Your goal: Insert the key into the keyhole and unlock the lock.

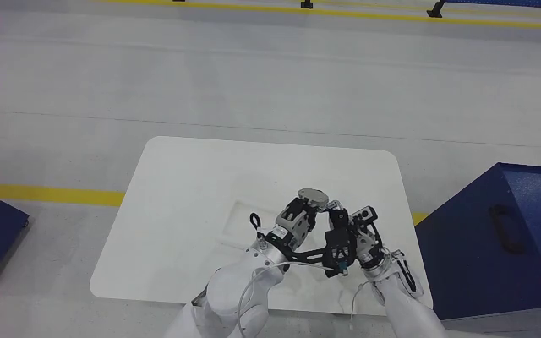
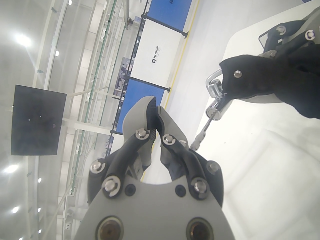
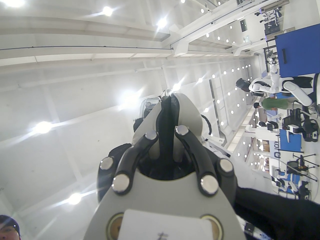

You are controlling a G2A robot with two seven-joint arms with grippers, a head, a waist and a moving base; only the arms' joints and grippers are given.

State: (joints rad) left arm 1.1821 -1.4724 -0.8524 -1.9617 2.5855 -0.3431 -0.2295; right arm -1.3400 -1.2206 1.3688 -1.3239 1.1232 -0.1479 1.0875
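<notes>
Over the near half of the white table (image 1: 186,194), lifted off it and close together: both grippers

On the left gripper (image 2: 155,109), jaws closed, ribbed pads (image 2: 151,116) pressed against each other at the tips; cannot tell whether anything thin sits between them

On the black-sleeved right gripper (image 3: 168,98), jaws clamped narrow on the lock (image 2: 214,88), a small chrome piece with a curved shackle, glinting at the fingertips in the right wrist view

Held in the air just beyond the left gripper's tips, apart from them

Running from the chrome body toward the left gripper: a thin metal rod (image 2: 201,132), passing behind one of its fingers; cannot tell whether touching it, nor whether this is the key

Attached to the left arm, raised off the table: a small black loop (image 1: 254,220)

Standing off the table's right edge: a dark blue box (image 1: 490,245)
</notes>
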